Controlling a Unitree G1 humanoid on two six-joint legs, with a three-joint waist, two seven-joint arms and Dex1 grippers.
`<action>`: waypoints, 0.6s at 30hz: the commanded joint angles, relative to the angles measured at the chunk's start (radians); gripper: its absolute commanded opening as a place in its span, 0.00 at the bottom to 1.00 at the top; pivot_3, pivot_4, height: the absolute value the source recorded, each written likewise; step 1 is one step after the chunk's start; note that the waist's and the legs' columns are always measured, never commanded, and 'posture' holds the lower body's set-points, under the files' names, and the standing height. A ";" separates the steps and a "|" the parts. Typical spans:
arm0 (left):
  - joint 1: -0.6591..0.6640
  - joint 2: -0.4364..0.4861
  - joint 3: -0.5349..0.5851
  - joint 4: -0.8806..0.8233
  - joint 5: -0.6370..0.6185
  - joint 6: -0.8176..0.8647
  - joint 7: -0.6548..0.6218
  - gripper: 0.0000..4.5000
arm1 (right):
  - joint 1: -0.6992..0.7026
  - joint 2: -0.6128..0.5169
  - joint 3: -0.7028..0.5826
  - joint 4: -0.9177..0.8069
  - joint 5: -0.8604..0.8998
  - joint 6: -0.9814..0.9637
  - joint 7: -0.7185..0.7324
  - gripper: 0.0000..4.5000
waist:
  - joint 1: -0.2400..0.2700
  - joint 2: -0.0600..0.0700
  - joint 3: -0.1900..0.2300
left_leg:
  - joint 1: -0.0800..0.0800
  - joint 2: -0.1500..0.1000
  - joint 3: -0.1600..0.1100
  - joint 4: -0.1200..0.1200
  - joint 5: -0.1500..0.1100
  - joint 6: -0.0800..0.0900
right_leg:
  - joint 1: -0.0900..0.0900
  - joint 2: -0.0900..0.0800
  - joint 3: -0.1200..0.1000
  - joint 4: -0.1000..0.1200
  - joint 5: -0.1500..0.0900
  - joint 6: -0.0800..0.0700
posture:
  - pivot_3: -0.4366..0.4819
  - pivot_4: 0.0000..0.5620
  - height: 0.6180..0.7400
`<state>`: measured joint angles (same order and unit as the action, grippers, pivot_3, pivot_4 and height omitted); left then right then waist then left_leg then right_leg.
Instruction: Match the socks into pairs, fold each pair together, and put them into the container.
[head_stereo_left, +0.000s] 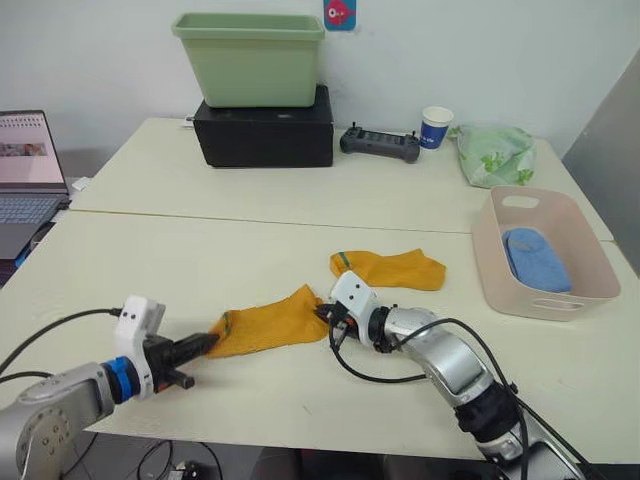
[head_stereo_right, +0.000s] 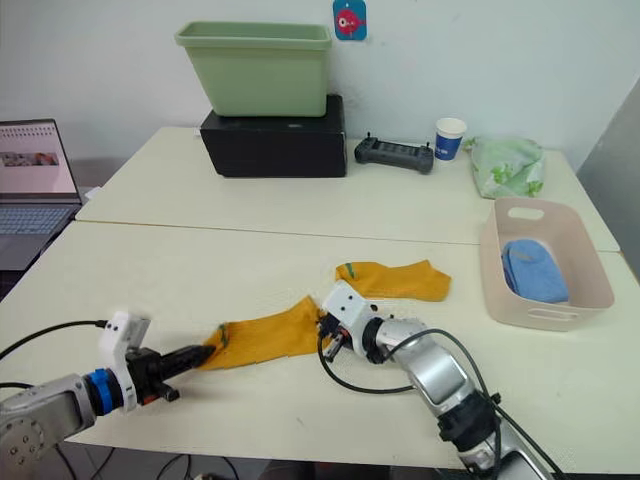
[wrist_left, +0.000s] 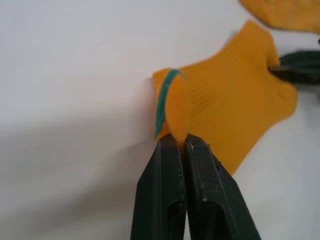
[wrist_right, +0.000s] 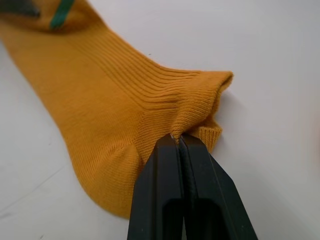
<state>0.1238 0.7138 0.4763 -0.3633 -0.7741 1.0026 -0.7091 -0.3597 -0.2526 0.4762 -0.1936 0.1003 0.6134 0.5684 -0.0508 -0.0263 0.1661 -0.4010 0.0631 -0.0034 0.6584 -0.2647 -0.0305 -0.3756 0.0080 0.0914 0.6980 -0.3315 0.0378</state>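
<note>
- Left eye view, lower centre: left tool (head_stereo_left: 207, 344) and right tool (head_stereo_left: 323, 312) each clamped on opposite ends of a yellow sock (head_stereo_left: 268, 320) on the bench (head_stereo_left: 200, 260).
- Second yellow sock (head_stereo_left: 392, 268) just beyond.
- Blue socks (head_stereo_left: 535, 258) in pink basket (head_stereo_left: 590, 290), right.

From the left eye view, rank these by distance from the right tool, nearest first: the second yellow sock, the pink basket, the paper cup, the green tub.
Measured from the right tool, shut on the near yellow sock:
1. Second yellow sock, just behind the tool on the table.
2. Pink basket, off to the robot's right.
3. Paper cup, far table, right of centre.
4. Green tub, at the back on the black box.
</note>
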 joint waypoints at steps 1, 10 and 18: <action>-0.033 0.014 0.000 -0.042 -0.061 0.025 -0.006 0.00 | 0.042 -0.042 -0.062 -0.160 0.027 0.058 0.004 0.01 | 0.000 0.000 0.000 | 0.000 0.000 0.000 0.000 0.000 0.000 | 0.000 0.000 0.000 0.000 0.000 0.000 | 0.48 0.27 0.83; 0.015 0.040 -0.128 -0.144 -0.089 0.030 -0.042 0.00 | 0.313 -0.268 -0.266 -0.579 0.199 0.319 0.047 0.01 | -0.004 0.000 0.001 | 0.000 0.000 0.000 0.000 -0.001 -0.002 | 0.001 0.000 0.001 -0.001 -0.001 0.001 | 0.48 0.27 0.83; 0.125 0.008 -0.174 -0.114 0.011 -0.097 -0.030 0.00 | 0.402 -0.313 -0.235 -0.596 0.183 0.308 -0.009 0.01 | -0.004 -0.001 0.001 | 0.001 0.000 0.000 0.000 -0.001 -0.002 | 0.001 0.004 0.003 -0.001 -0.001 0.001 | 0.48 0.27 0.83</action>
<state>0.2434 0.7354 0.3063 -0.4762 -0.7939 0.9553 -0.7483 0.0325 -0.5647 0.2403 -0.7684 0.2940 0.9335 0.5798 -0.0546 -0.0270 0.1672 -0.4003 0.0629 -0.0031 0.6584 -0.2659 -0.0321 -0.3748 0.0116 0.0949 0.6965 -0.3328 0.0385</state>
